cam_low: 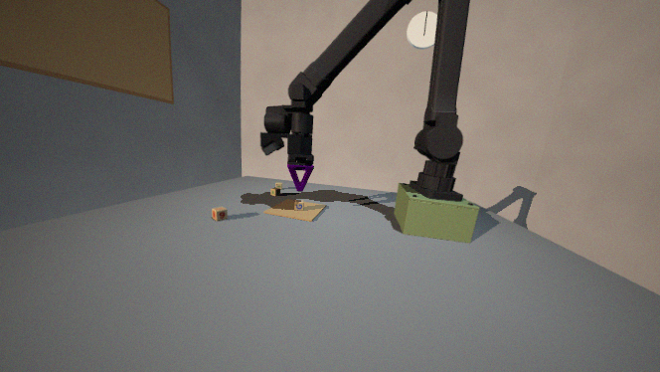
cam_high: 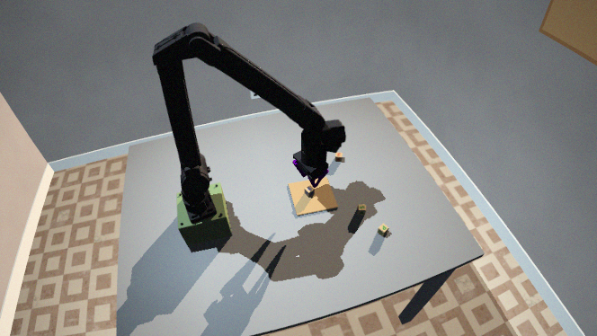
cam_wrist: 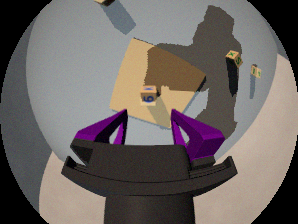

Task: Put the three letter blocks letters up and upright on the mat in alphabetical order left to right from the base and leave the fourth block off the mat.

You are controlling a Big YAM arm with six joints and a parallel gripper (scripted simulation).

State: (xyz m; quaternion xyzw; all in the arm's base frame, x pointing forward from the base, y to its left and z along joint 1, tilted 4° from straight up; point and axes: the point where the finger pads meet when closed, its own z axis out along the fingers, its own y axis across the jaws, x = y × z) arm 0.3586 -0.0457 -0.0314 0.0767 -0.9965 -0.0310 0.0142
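Letters on all four blocks are too small to read – even the block on the mat (cam_wrist: 149,94).

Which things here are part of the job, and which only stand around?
Part of the job:
- mat
- block on the mat
- three blocks off it
- gripper, partly open, empty

Only around:
- green base
- wall clock
- wall board

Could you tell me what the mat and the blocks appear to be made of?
The mat looks like thin, matte cardboard or cork: flat tan sheet, no gloss. The block on it and the block beside the arm look like pale painted wood with coloured faces, though their small size leaves that uncertain.
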